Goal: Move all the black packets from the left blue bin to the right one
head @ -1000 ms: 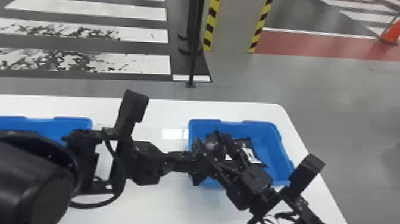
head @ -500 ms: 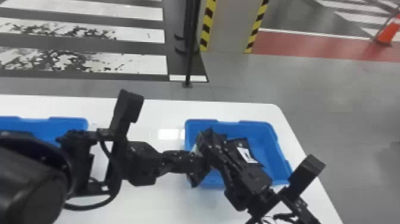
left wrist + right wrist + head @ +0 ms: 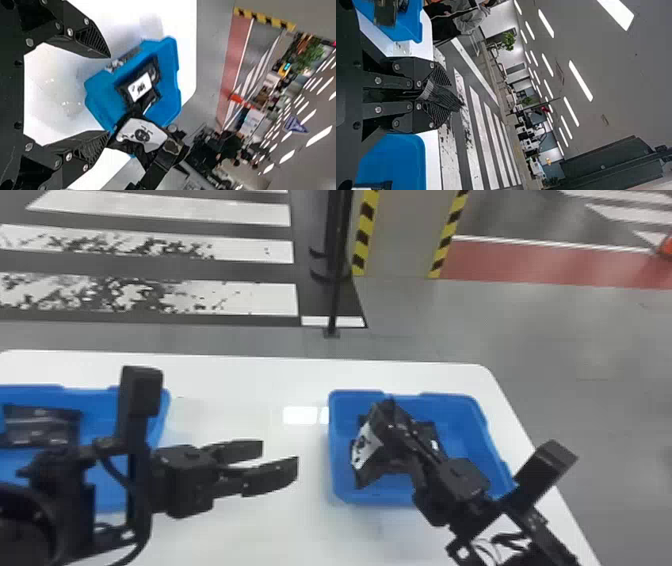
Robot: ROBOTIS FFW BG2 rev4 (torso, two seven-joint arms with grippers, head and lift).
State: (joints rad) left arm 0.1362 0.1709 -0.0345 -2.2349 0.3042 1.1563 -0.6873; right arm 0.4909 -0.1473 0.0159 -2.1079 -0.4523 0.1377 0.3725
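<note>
Now the right gripper point(image 3: 443, 96), pinching a black packet point(image 3: 366, 448), should lower it before releasing into the right bin point(image 3: 462, 430), left gripper point(image 3: 279, 459) spread.

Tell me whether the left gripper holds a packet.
No: the left gripper hovers over the white table with its fingers apart and nothing between them.
</note>
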